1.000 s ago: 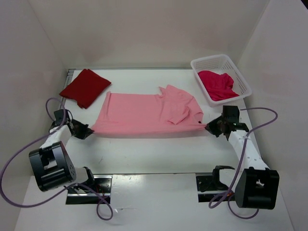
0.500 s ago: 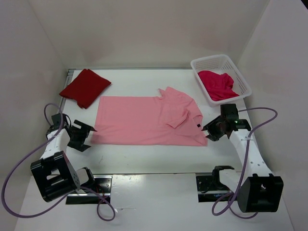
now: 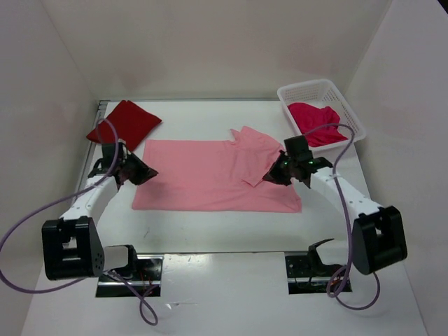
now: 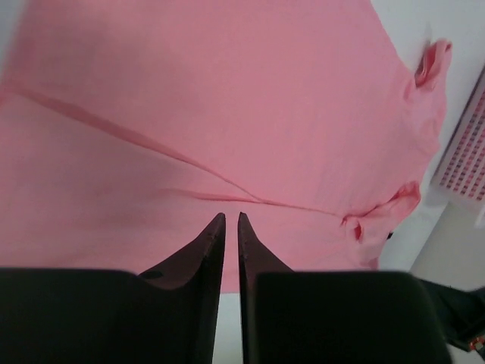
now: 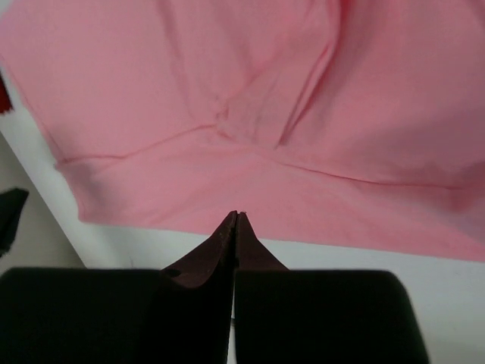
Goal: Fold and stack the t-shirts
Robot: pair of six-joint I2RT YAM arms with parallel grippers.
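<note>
Presently left fingers (image 4: 203, 262) sit narrowly apart at one edge of the pink t-shirt (image 3: 203, 175), right fingers (image 5: 212, 254) closed near the other.

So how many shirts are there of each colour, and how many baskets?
Dark red shirt: 1
Light pink shirt: 1
Magenta shirt: 1
White basket: 1
Total: 4

White table (image 3: 210, 227) between plain pale walls (image 3: 210, 42) on three sides, soft even light.
</note>
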